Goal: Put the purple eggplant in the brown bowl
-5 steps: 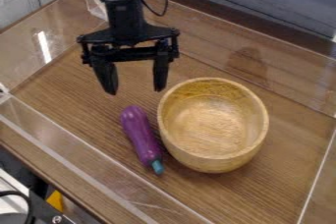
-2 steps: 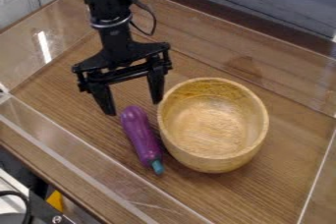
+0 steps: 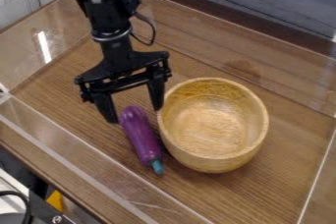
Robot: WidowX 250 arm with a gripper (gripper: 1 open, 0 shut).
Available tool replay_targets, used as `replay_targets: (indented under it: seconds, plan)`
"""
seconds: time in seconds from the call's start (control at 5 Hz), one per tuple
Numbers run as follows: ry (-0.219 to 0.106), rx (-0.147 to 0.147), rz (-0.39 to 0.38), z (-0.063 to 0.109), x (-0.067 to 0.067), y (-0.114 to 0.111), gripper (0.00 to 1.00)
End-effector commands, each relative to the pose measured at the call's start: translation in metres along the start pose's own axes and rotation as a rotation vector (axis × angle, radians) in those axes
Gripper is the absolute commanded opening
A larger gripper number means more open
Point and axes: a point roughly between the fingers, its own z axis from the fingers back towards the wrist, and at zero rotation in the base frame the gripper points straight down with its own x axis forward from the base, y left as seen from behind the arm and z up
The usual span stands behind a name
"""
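The black fingers point straight down and stand spread wide, holding nothing, their two tips set apart with open air between them. One fingertip hangs off to the left, over bare wood; the other hangs just beside the near-left rim of the brown bowl, though whether it touches that rim cannot be told. The purple eggplant lies on the wooden tabletop, its upper end just below the gap between the fingers and its body running away from them toward the front edge, slightly slanted, with the teal stem tip at the end farthest from the fingers. Whether the fingers have reached the eggplant's upper end or hover just above it cannot be judged. The brown bowl sits upright to the right of the fingers, its hollow bare, its left wall close against the eggplant's side. Clear panels fence in the tabletop.
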Motion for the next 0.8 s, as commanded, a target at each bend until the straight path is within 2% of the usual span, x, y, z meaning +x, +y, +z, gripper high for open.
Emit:
replay_targets:
  seconds: [0.0, 0.6]
  plan:
    - [-0.022, -0.025, 0.020, -0.003, 0.005, -0.002, 1.00]
    - [-0.037, -0.036, 0.012, -0.024, 0.004, -0.008, 1.00]
